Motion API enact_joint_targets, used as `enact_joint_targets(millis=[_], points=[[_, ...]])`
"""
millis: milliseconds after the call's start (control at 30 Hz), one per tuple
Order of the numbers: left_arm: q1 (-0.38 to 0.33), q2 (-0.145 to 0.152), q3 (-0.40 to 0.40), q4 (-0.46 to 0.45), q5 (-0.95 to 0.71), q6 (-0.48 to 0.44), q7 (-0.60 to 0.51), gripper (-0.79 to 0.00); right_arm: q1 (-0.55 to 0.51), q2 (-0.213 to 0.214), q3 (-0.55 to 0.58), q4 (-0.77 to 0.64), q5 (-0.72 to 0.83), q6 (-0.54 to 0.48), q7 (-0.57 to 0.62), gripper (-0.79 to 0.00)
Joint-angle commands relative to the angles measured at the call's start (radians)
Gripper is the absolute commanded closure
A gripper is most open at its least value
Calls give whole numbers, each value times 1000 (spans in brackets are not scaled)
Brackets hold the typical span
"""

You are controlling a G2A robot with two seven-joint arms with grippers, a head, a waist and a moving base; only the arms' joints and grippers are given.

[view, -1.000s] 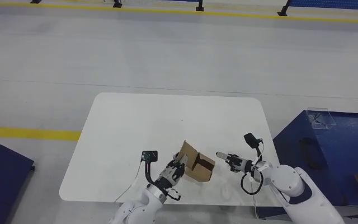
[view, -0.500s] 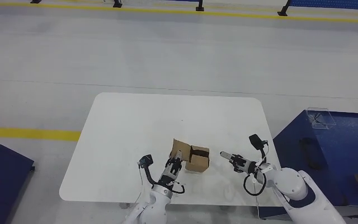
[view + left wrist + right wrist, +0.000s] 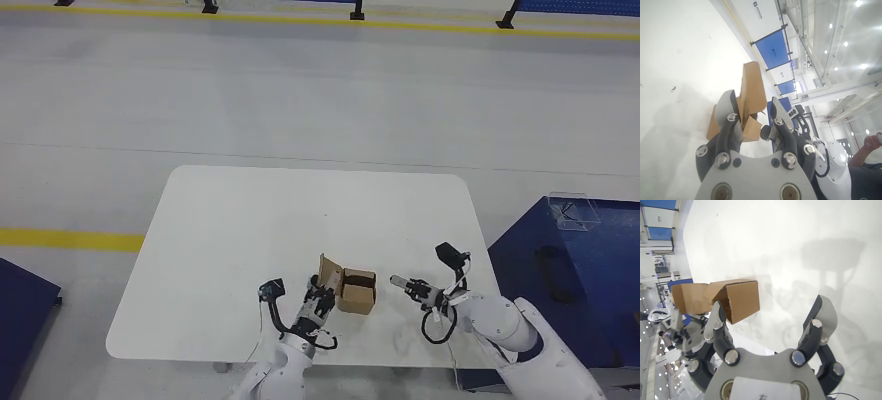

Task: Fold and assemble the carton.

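Your carton (image 3: 352, 291) sits near the table's (image 3: 230, 230) front edge with one flap (image 3: 751, 83) upright. Your left gripper (image 3: 753, 95) straddles that flap, fingers apart; whether they touch it is hard to judge. Your right gripper (image 3: 768, 300) hangs just beside the carton, spread wide and empty.

A short dark logo and word stand on the white wall panel (image 3: 745, 11). Small dark print marks the nearer blue barrier panel (image 3: 772, 52), beyond the table (image 3: 668, 37) toward 1 o'clock. The white label (image 3: 761, 389) on the base of the right gripper (image 3: 768, 302) bears a cut-off dark mark.
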Motion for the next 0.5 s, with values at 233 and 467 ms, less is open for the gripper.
enact_joint_targets(millis=[233, 467], points=[[-8, 12, -7, -49, 121, -37, -150, -785, 101, -34, -142, 65, -101, 83, -30, -785], [-41, 1, 33, -46, 180, -39, -190, -785, 123, -49, -183, 79, -129, 67, -33, -785]])
